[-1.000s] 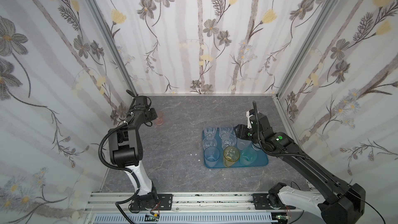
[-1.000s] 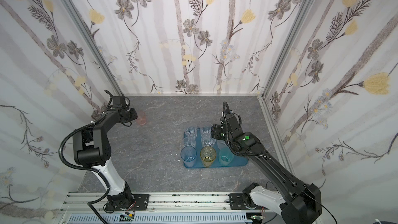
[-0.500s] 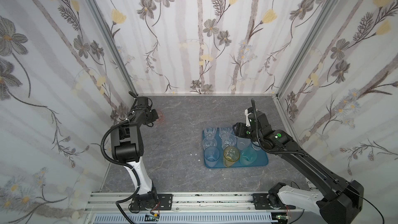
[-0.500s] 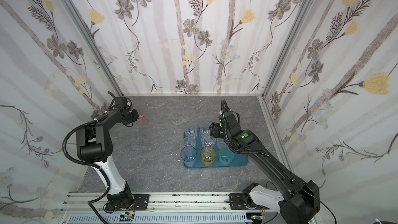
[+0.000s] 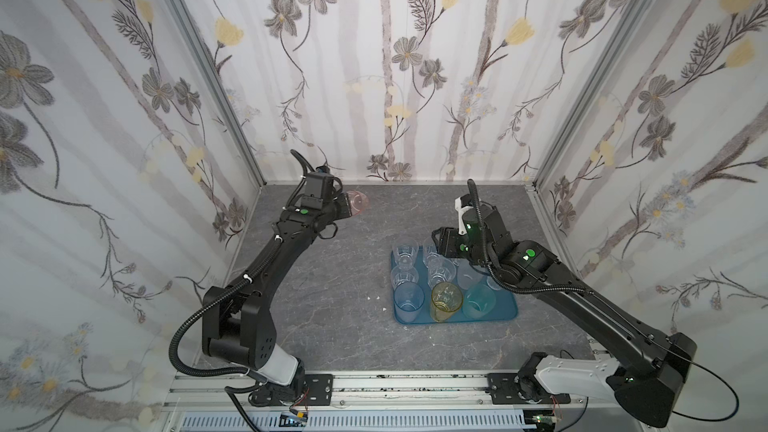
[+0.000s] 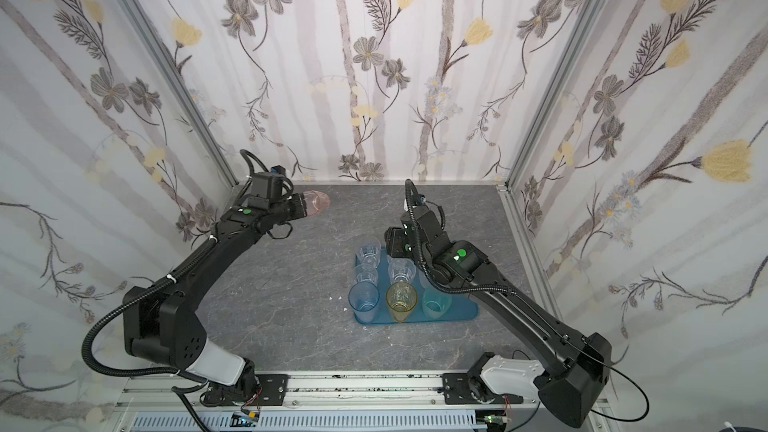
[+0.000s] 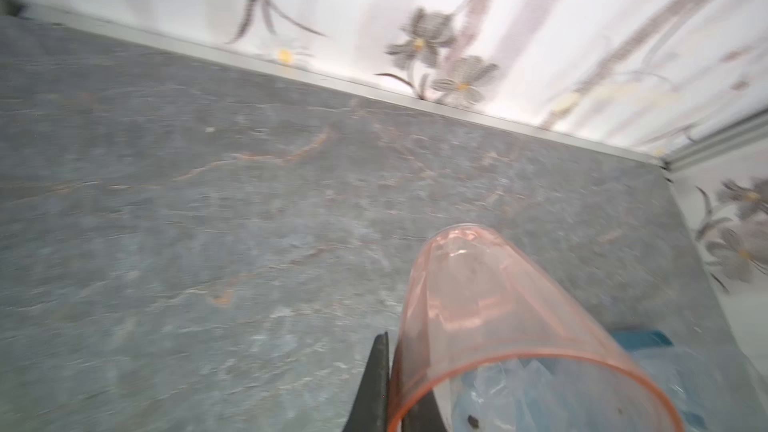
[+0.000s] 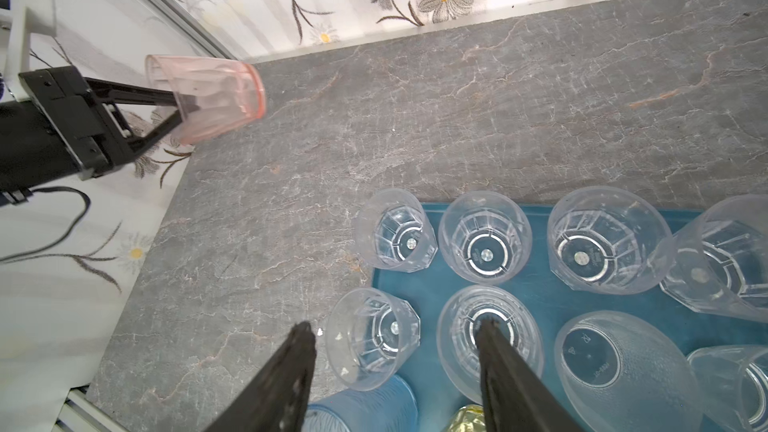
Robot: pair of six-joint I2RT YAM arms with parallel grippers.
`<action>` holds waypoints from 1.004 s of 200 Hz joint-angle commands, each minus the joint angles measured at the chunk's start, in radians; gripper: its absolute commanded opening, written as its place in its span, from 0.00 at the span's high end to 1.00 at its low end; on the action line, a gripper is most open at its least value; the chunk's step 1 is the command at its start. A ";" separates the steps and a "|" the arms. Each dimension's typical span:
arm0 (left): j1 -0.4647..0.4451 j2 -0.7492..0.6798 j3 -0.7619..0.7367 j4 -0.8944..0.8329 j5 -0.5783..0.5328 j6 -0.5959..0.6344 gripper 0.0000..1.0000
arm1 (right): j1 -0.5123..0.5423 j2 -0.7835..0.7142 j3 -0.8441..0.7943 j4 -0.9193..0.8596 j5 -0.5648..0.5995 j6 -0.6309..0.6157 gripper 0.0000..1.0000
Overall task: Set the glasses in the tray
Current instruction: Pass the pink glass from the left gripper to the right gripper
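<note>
Top views, both alike: show the left gripper just left of centre of frame, pressed shut on the pink glass, held on its side, long axis roughly level and running rightward in frame, base away from the wrist; place the tray well apart, down and to the right of that glass, packed with upright glasses save a bare corner at its lower right; put the right gripper over the tray's upper edge, far nearer the tray yet carrying nothing. Left wrist view, blurred: looks along the pink glass from mouth to base, one dark finger outside the wall at the rim and the other seemingly inside, so a pinch on the wall alone; catches a teal corner of the tray at lower right of frame. Right wrist view: has the right jaws spread wide and empty above the clear glasses, and the pink glass at upper left of frame, aloft, wide mouth toward the left gripper. Judged from all three: calls for a carry rightward in the top views to the open, empty right gripper, for it to take the glass over above the tray's upper edge
</note>
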 commanded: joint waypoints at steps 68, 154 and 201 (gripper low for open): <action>-0.404 0.134 0.193 0.014 -0.142 -0.125 1.00 | 0.100 0.031 0.164 -0.089 0.295 0.000 0.41; -0.483 0.129 0.207 0.015 -0.155 -0.176 1.00 | 0.044 0.155 0.211 -0.080 0.379 -0.064 0.57; -0.511 0.103 0.192 0.015 -0.170 -0.213 1.00 | 0.020 0.233 0.231 -0.078 0.410 -0.113 0.69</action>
